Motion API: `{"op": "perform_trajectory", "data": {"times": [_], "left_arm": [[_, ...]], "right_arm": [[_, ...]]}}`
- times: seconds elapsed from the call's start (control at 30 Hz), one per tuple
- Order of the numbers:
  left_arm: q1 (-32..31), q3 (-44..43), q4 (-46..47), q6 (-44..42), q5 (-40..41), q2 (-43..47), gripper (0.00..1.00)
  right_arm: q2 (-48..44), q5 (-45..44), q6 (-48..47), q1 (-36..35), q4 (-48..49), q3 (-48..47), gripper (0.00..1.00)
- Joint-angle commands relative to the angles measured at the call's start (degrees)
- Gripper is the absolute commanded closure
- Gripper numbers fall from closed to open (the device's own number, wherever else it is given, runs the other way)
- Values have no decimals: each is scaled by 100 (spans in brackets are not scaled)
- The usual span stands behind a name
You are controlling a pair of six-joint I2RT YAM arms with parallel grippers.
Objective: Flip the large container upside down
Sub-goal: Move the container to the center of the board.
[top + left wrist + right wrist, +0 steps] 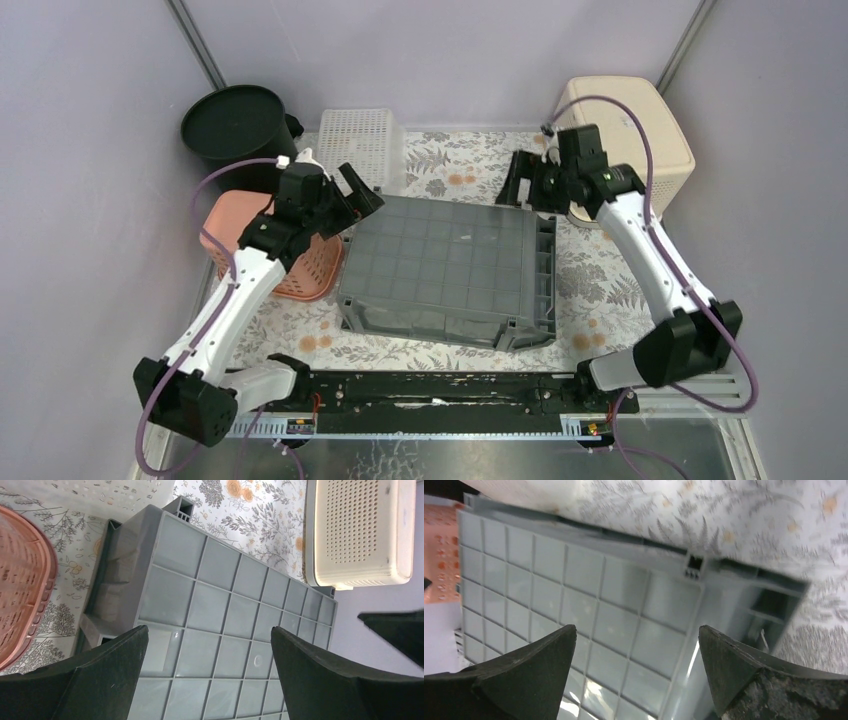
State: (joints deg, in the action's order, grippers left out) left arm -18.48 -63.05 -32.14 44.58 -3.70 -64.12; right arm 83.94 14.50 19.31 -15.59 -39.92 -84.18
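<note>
The large grey container rests in the middle of the table with its gridded underside facing up and its rim down. It also shows in the left wrist view and the right wrist view. My left gripper hovers open and empty over its far left corner, jaws wide apart. My right gripper hovers open and empty over its far right corner, jaws wide apart. Neither gripper touches the container.
A pink basket sits against the container's left side, under my left arm. A black bucket and a white perforated basket stand at the back left. A cream bin stands at the back right. A floral cloth covers the table.
</note>
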Motion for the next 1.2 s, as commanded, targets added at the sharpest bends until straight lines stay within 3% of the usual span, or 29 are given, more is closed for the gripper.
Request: {"op": "perform_trajectory", "data": {"times": [0.0, 0.23, 0.63, 1.17], "left_arm": [[76, -321, 598, -257, -376, -476, 0], [207, -721, 630, -498, -447, -1129, 0], [757, -902, 615, -782, -645, -1512, 0], [737, 405, 1125, -473, -1360, -902, 0]], "right_arm": [[-990, -346, 149, -15, -214, 643, 2], [-1936, -723, 362, -20, -450, 1419, 7], [-2201, -355, 503, -14, -506, 2070, 19], [-2008, 497, 829, -18, 308, 2878, 22]]}}
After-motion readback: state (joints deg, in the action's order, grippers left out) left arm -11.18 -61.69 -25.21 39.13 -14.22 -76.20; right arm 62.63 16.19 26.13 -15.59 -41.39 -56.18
